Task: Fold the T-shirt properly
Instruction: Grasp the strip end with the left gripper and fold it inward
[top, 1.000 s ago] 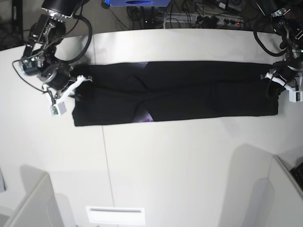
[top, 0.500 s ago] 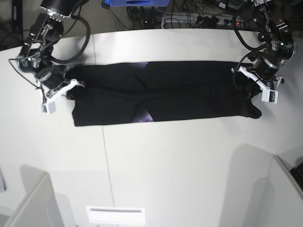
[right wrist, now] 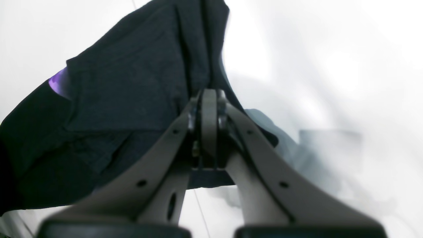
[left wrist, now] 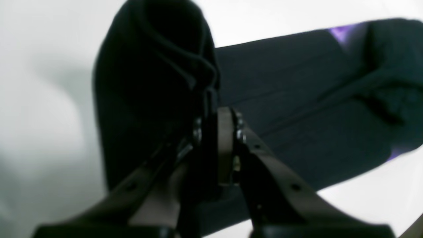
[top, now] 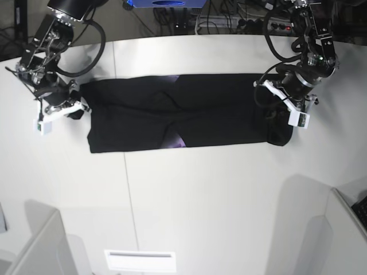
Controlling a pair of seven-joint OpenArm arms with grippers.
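The black T-shirt (top: 183,112) lies as a long folded band across the white table (top: 200,195), with a bit of purple print (top: 179,141) showing at its near edge. My left gripper (top: 279,106), on the right of the base view, is shut on the shirt's right end and holds it raised and doubled over toward the middle; the left wrist view shows black cloth (left wrist: 155,69) pinched between the jaws. My right gripper (top: 77,107) is shut on the shirt's left end; the right wrist view shows the cloth (right wrist: 138,79) rising to the closed jaws.
A white label or slot (top: 140,260) sits at the table's near edge. Grey panels stand at the near left (top: 40,246) and near right (top: 344,235) corners. Cables and a power strip (top: 269,24) lie behind the table's far edge.
My left gripper has carried the shirt's right end well toward the middle, shortening the band. My right gripper has pulled the left end slightly outward to the left.
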